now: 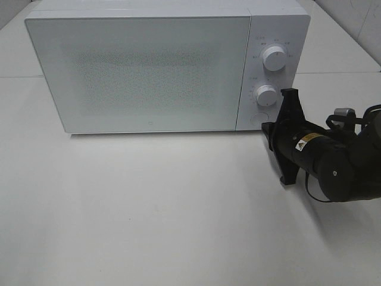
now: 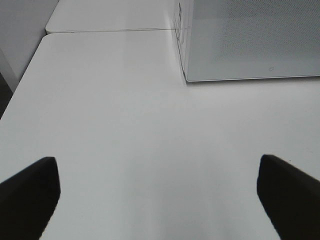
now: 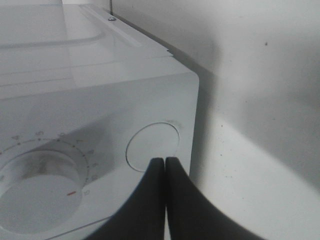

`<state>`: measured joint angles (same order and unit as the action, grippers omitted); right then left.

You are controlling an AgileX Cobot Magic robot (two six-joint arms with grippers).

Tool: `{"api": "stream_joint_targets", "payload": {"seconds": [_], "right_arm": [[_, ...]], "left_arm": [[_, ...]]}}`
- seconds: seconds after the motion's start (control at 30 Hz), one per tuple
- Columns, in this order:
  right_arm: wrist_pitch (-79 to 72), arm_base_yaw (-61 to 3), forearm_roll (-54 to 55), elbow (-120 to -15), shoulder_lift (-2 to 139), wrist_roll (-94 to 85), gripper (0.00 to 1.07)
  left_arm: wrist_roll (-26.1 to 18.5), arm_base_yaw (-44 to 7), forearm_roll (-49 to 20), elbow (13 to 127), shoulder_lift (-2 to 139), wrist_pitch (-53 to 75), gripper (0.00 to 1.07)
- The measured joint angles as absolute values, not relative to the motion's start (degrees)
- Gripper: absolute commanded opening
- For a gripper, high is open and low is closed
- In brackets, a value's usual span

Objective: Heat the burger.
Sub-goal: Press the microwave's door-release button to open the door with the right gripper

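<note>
Bench (image 1: 149, 208): the white top is filling the lower half of the exterior high frame, nearest the camera.

Left pincer (image 2: 157, 167): it is standing wide open. In the left wrist view its two dark fingers (image 2: 30, 195) are sitting in the bottom corners, and only bench (image 2: 125, 125) is lying between them. It is gripping nothing. The microwave (image 2: 250, 40) is showing in that frame's upper right, well apart from the fingers.

Right arm: it is coming in from the right edge of the exterior high frame, at mid-height, with its black body hanging above the bench.

Right pincer (image 1: 266, 130): it is closed, with the jaws pressed together and nothing between them. It is pointing left at the microwave's control panel. In the right wrist view the joined tips of the pincer (image 3: 165, 165) are meeting the lower edge of the round button (image 3: 152, 145). They seem to be touching it, though the angle is leaving contact unsure.

Microwave (image 1: 149, 71): it is sitting on the bench across the top of the exterior high frame. Its door (image 1: 143, 113) is standing shut and is frosted. The panel is on the right, with the upper dial (image 1: 274, 58), the lower dial (image 1: 266, 95) and the round button (image 1: 257, 118) lowest.

Burger: it is showing in no view, and I cannot tell whether it is lying behind the frosted door.
</note>
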<state>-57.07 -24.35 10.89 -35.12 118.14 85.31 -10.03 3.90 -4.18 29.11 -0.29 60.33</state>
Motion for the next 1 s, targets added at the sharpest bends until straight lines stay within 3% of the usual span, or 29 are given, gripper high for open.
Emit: {"api": "stream_joint_targets", "payload": {"seconds": [1.0], "right_arm": [[-55.06, -24.47, 12.49, -42.74, 122.73, 83.71, 0.00]], "left_arm": [[-10.03, 3.90, -4.18, 29.11, -0.29, 60.33, 1.03]]}}
